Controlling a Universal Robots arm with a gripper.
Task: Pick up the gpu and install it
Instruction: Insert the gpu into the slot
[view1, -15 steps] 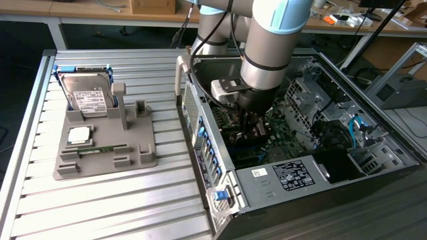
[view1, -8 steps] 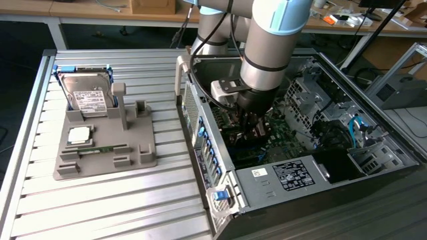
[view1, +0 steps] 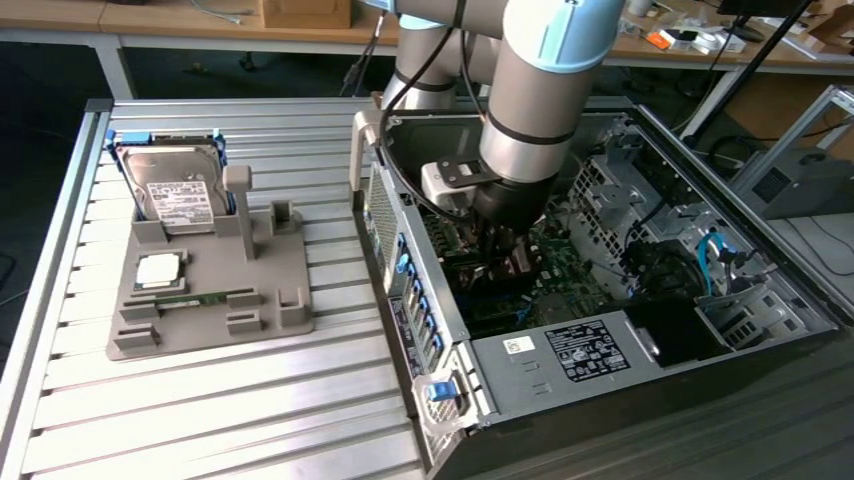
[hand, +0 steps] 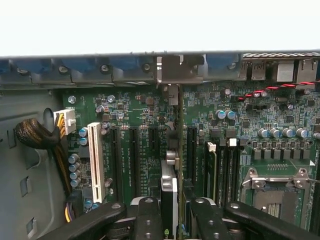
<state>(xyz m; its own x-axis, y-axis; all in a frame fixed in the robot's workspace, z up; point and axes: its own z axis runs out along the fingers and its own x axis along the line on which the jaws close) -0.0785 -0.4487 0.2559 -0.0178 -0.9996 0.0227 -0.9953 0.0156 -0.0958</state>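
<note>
One gripper (hand: 170, 212) is clenched on the gpu (hand: 169, 187), held edge-on above the motherboard (hand: 240, 135) slots inside the computer case (view1: 587, 350). Pickup is done; seating appears unfinished, though contact with the slot cannot be judged.

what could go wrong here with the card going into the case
1. The thin green gpu card, held edge-on in the end effector, stands among several parallel dark expansion slots; a slight sideways offset might seat it in the wrong one or on the green motherboard.
2. Its silvery end bracket sits close to the case's rear wall and could catch there.
3. The robot arm reaches deep inside the open computer case, so it might brush nearby cables.
</note>
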